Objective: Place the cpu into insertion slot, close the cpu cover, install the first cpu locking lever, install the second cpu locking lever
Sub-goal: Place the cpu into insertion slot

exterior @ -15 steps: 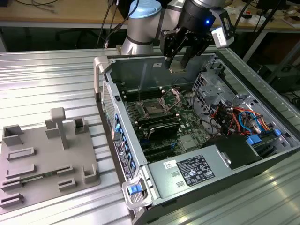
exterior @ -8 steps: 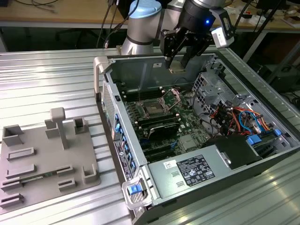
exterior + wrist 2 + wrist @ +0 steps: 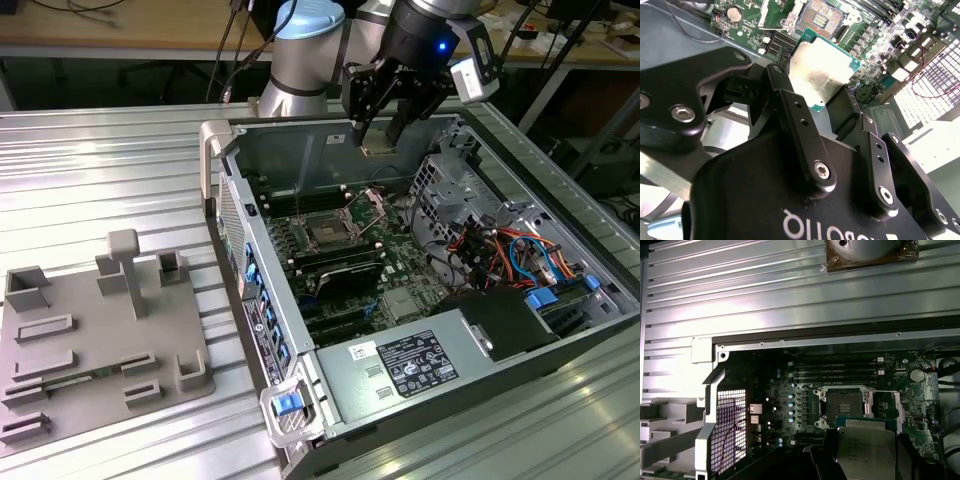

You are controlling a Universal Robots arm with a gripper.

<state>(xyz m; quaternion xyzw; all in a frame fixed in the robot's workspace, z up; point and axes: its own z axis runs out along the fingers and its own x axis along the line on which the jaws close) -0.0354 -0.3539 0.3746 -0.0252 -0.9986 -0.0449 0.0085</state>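
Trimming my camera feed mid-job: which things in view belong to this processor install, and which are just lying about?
In the job: gripper, shut on the chip; socket, bare; socket cover, swung open.
Lying about: grey holder tray; power supply box; memory slots; orange and blue cables.

You find the silver-topped cpu (image 3: 822, 75) held aloft, clear of the open insertion slot (image 3: 327, 232); the cpu cover (image 3: 368, 207) stands raised.
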